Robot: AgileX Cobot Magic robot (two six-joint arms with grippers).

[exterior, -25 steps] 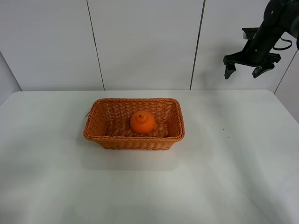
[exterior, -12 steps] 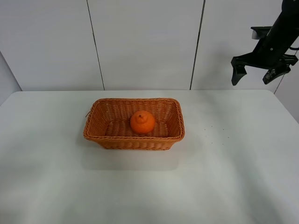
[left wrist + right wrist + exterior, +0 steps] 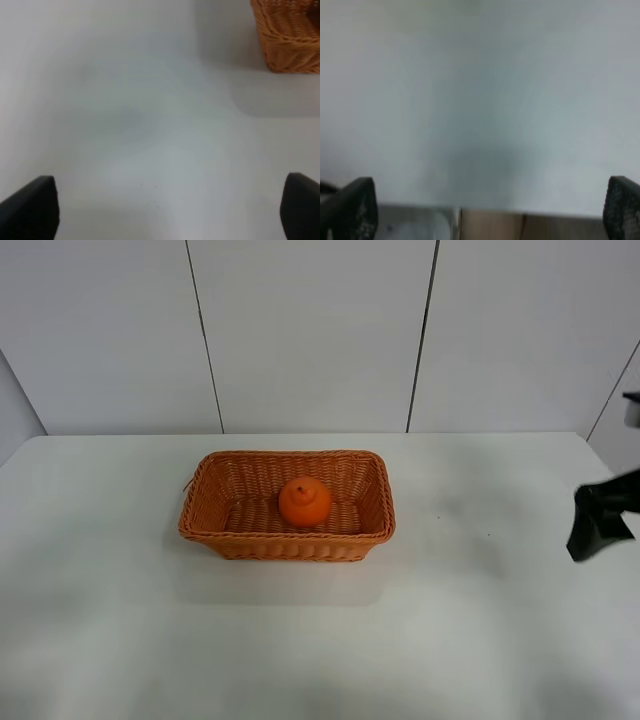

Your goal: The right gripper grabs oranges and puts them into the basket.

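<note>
So the orange is sitting inside the basket, roughly in the middle of it, knobby top up, and the basket is near the middle of the white table with its long side running left to right in the high view. The right gripper is way off at the right edge of that view, well apart from the basket, so the fruit lies off to its left and a bit further back toward the wall. Only a dark chunk of it shows there, half cut off by the frame. Its own wrist camera shows the two fingertips far apart at the corners of the picture with nothing between them, just blurry table and what looks like the table's edge, so the claw is spread wide and holding nothing. The left gripper is the same story, fingers splayed wide and nothing in them, with a corner of the basket showing in its wrist view, so it looks like the nearer of the two. Going by how things lie, the drop-off looks done, and no other orange shows anywhere on the table
</note>
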